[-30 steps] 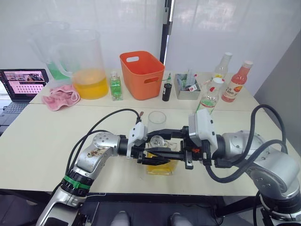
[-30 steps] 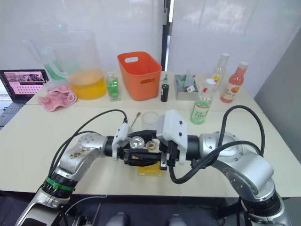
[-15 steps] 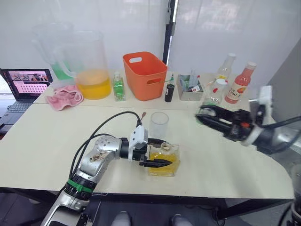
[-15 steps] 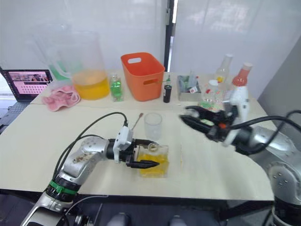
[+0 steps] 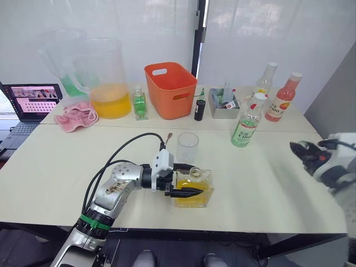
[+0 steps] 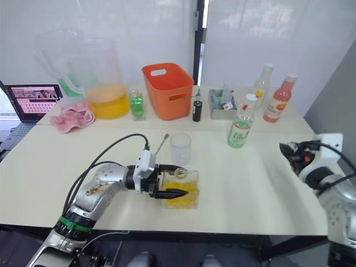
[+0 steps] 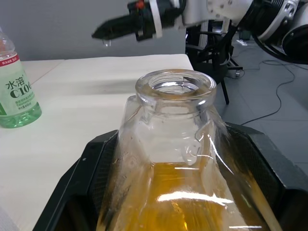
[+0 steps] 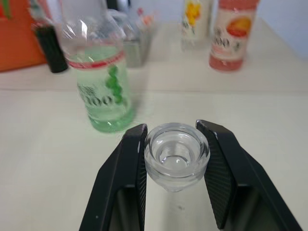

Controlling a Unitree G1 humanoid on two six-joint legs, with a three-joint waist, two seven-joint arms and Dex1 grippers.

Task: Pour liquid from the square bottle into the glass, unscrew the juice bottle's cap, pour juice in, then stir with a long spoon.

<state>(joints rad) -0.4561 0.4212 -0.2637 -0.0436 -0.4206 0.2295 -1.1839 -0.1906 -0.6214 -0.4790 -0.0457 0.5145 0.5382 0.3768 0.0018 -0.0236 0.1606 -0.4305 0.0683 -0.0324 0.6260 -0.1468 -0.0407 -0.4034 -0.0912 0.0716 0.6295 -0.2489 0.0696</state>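
Note:
The square bottle [image 5: 193,190] with yellow liquid stands near the table's front edge, its neck open. My left gripper [image 5: 191,179] is shut on it, one finger against each flat side [image 7: 173,159]. Far to the right, above the table's edge, my right gripper [image 5: 301,151] is shut on the bottle's clear ball stopper [image 8: 176,154]. The empty glass [image 5: 187,147] stands just behind the square bottle. The juice bottle [image 5: 244,127] is upright at the right rear with its white cap [image 5: 256,96] on. The long spoon [image 6: 162,142] lies left of the glass, partly behind a cable.
Along the back stand a big pitcher [image 5: 107,78] of yellow liquid, a small green bottle [image 5: 139,103], an orange basket [image 5: 170,88], a grey tray [image 5: 223,105], a yellow-label bottle [image 5: 265,78] and a pink-liquid bottle [image 5: 280,104]. A pink cloth [image 5: 75,114] and laptop [image 5: 33,99] sit far left.
My right gripper has pulled the stopper off the square bottle and swung far to the right with it. The left gripper keeps the bottle in place.

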